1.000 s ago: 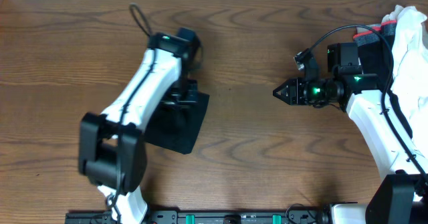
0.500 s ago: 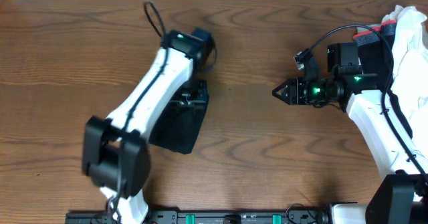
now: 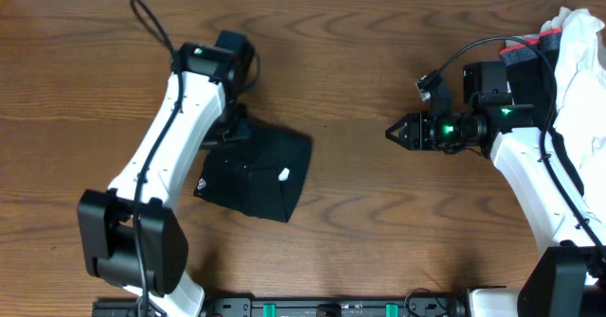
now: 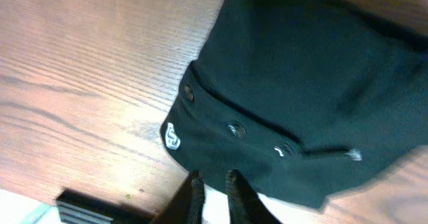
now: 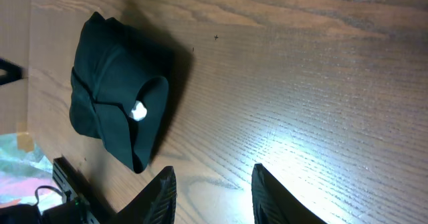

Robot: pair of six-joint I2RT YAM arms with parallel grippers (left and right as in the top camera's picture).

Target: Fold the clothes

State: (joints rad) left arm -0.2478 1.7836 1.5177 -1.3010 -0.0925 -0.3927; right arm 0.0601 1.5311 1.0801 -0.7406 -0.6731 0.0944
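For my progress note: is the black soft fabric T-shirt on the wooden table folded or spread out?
Folded. The black soft fabric T-shirt lies as a compact, roughly square bundle with overlapping layers and no sleeves spread.

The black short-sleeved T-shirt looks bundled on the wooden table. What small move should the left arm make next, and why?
Probably lower the left gripper to the black short-sleeved T-shirt. The shirt lies as a compact folded block, white label on top, and the near-shut jaws hover well above it; a sideways drag could undo it.
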